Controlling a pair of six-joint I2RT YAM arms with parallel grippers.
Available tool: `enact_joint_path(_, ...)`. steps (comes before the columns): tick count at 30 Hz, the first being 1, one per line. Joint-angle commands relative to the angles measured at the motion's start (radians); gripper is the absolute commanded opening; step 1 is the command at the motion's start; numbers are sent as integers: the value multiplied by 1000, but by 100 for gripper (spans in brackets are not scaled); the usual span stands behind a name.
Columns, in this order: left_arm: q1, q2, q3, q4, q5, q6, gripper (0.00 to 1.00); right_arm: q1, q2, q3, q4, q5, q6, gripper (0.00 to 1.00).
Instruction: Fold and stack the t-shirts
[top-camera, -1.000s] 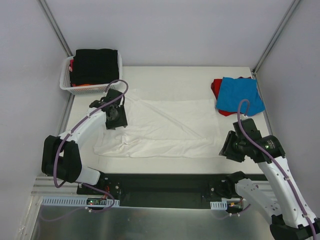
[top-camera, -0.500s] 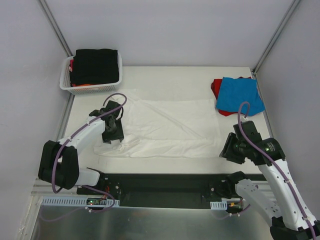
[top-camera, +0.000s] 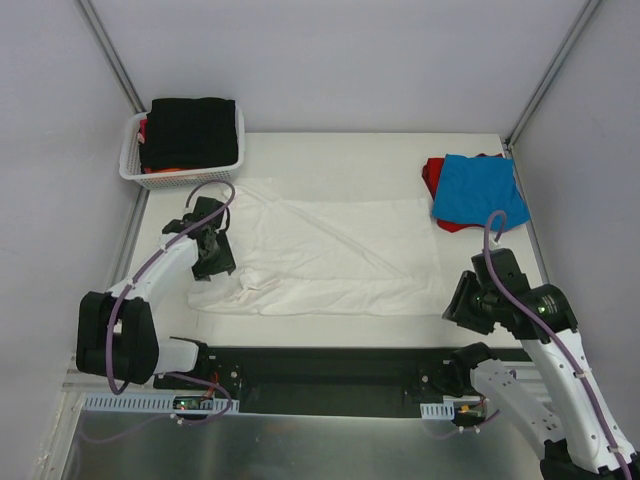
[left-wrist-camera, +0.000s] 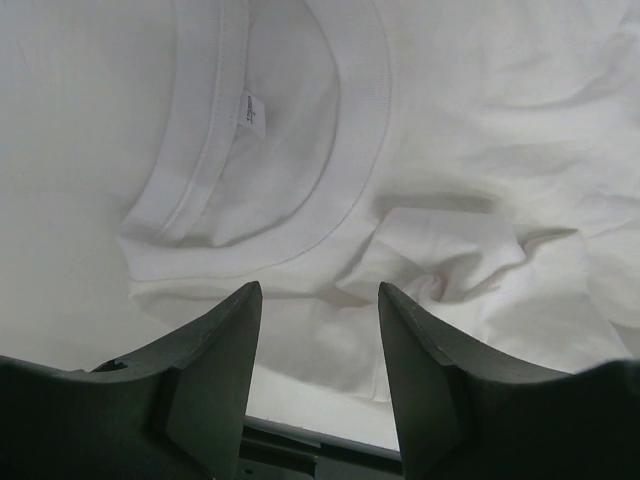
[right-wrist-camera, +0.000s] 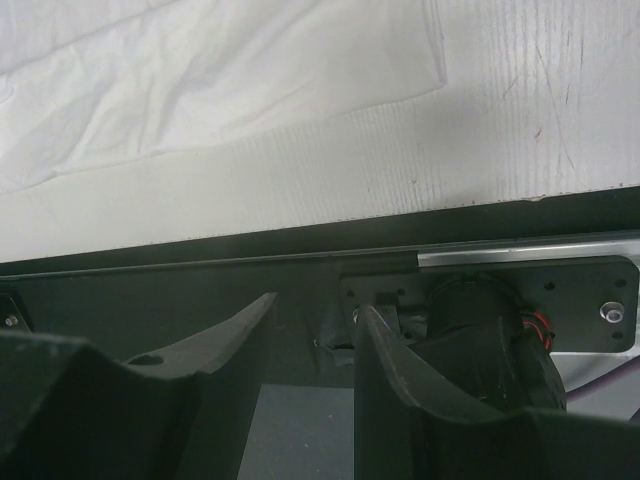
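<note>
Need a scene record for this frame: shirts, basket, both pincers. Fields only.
white t-shirt: spread mid-table, wrinkled, collar at left
blue t-shirt: lying on the red t-shirt, far right corner
basket: far left corner, black t-shirt on top
left pincer: open, empty, by the collar
right pincer: open, empty, at the near edge of the table

One white t-shirt, one blue, one black, one basket, two arms
</note>
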Motion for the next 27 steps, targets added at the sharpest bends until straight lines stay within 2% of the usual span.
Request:
enact_joint_path(1,3,-59,-13,-2,4,-5,51,5,-11,17,-49,17,28,41)
enact_joint_path(21,1,160,8,104,188,52,49,6,-20,60,-83,44,47,41)
enact_joint_path(25,3,176,16,122,210,64,45,6,-22,68,-92,50,51,41)
enact_joint_path(27,3,177,21,125,214,70,40,5,-24,71,-92,49,54,41)
